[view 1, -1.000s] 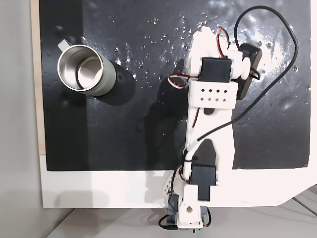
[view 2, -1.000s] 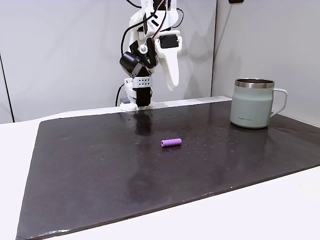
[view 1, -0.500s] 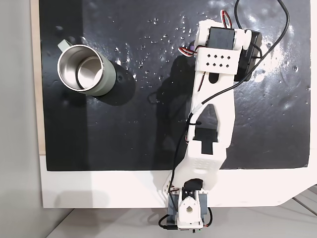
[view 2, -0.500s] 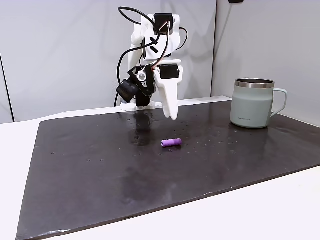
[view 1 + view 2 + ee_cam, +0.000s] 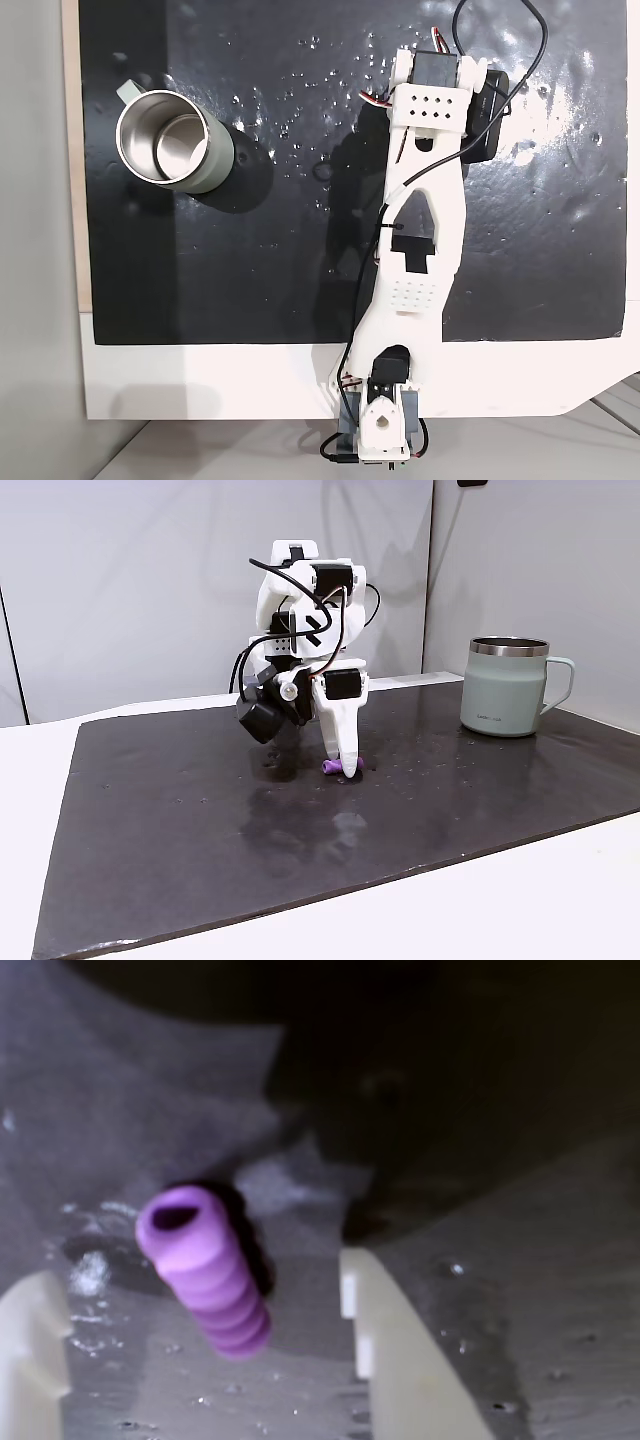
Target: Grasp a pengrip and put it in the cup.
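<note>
Straddling pengrip [image 5: 205, 1270], fingers [image 5: 395, 1350] spread; cup [image 5: 505, 687] well apart.

Arm reaches forward from its base at the near edge in a fixed view, links stretched in a nearly straight line, wrist folded down. End effector [image 5: 343, 770] points straight down, tips at or just above the surface in the side-on fixed view; contact cannot be told. In the wrist view its end effector [image 5: 200, 1340] has jaws parted, one pale finger [image 5: 400, 1350] at right, the other [image 5: 35, 1350] at the left edge. Nothing gripped.
</note>
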`<state>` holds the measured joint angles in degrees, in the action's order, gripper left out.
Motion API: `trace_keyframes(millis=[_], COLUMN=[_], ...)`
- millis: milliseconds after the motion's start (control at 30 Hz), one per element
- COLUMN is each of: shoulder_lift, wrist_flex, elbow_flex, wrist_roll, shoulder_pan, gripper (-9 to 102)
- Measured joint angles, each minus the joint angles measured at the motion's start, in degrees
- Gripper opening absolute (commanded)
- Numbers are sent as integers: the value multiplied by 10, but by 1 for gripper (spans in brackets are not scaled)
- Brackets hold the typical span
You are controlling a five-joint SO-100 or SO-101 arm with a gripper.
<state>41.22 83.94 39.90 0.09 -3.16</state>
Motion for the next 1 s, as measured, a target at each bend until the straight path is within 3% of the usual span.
trace_keyframes(millis=[267, 500, 600, 1000], shoulder_lift=[-24, -22, -9, 255], wrist_flex=[0, 3, 47, 122], elbow_flex=[-13, -13, -41, -40], wrist_roll=[-6, -6, 1, 12], shoulder_pan=[-3, -4, -4, -4], gripper=[0, 0, 0, 0])
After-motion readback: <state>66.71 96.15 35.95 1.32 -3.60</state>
